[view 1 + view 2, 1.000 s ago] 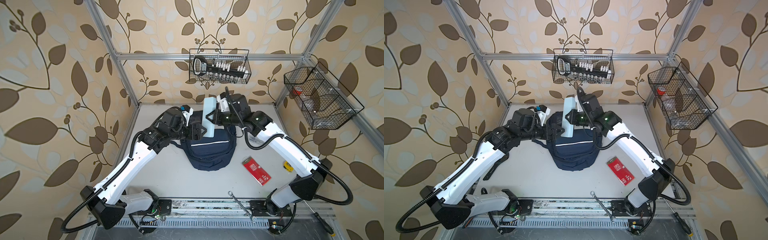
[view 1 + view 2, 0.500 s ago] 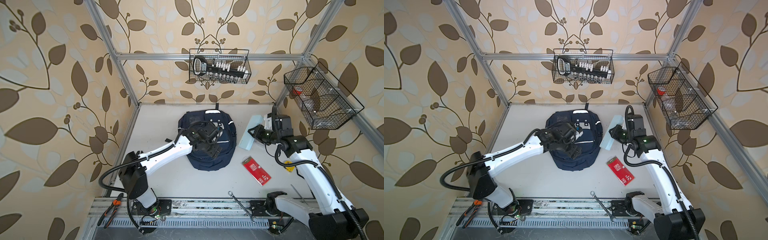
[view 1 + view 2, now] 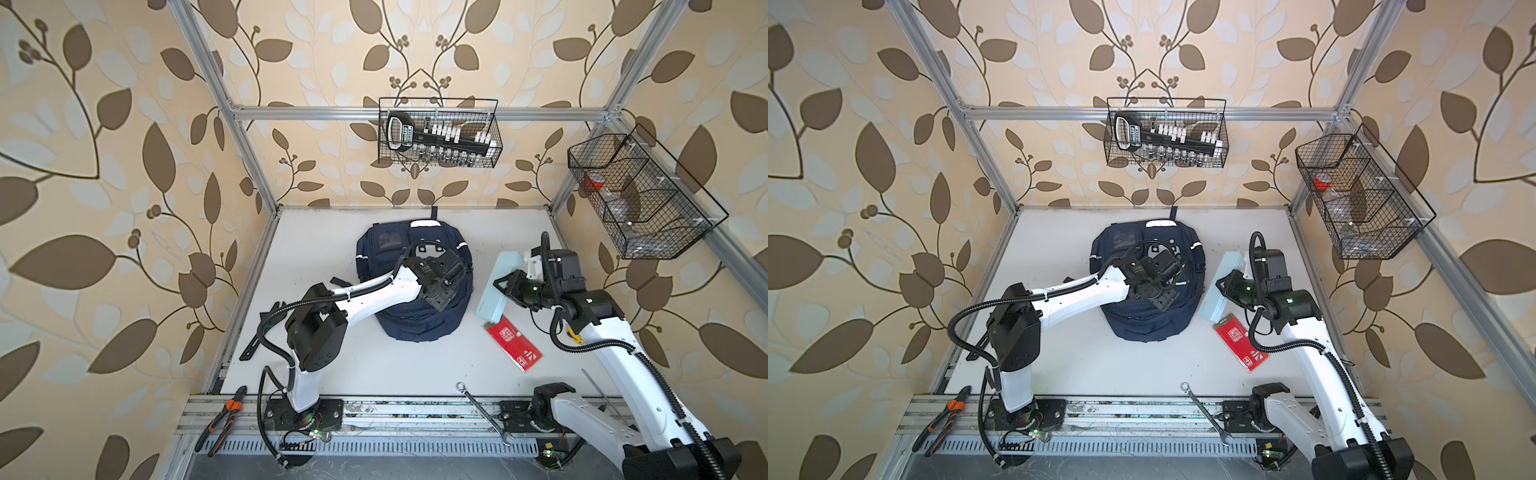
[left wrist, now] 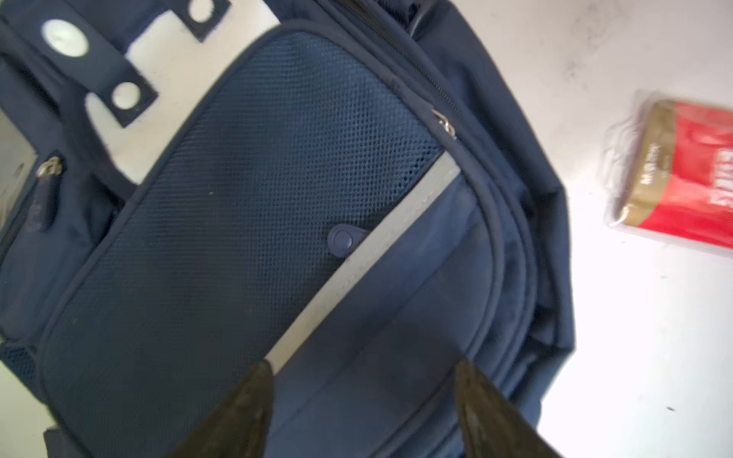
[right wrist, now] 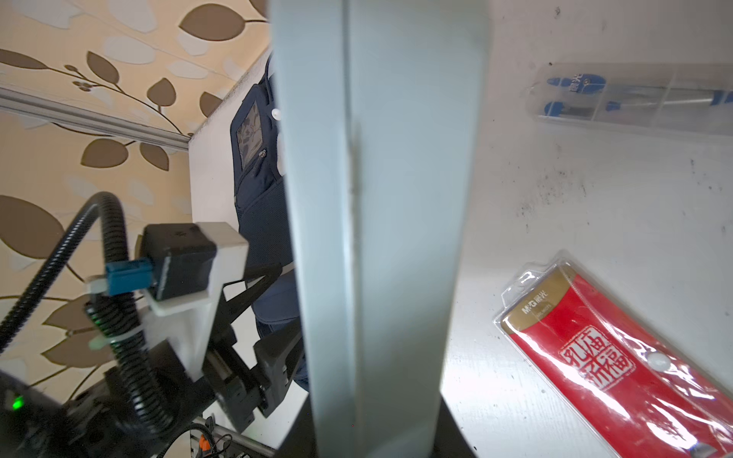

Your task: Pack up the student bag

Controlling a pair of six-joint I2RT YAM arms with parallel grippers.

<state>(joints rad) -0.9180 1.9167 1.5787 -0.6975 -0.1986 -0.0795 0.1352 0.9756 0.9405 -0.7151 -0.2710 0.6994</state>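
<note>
The student bag (image 3: 419, 328) (image 3: 1150, 328), a navy backpack with white stripes, lies flat on the white table in both top views. My left gripper (image 3: 442, 301) (image 3: 1165, 301) hovers over its front pocket. In the left wrist view this gripper (image 4: 364, 368) is open, with only bag (image 4: 258, 178) fabric under the spread fingers. My right gripper (image 3: 505, 286) (image 3: 1225, 289) is to the right of the bag, shut on a pale blue box (image 3: 500, 274) (image 3: 1219, 291). The box (image 5: 377, 198) fills the middle of the right wrist view and hides that gripper's (image 5: 373, 428) fingertips.
A red packet (image 3: 513, 343) (image 3: 1239, 340) (image 4: 682, 178) (image 5: 618, 365) lies right of the bag, near a clear case of blue pens (image 5: 634, 99). A wrench (image 3: 482, 411) and pliers (image 3: 222, 419) lie by the front rail. Wire baskets (image 3: 438, 133) (image 3: 640, 199) hang on the walls.
A second ago both grippers were at the bag's far end with the pale blue box. The right has since carried the box to the bag's right; the left has dropped over the bag's front.
</note>
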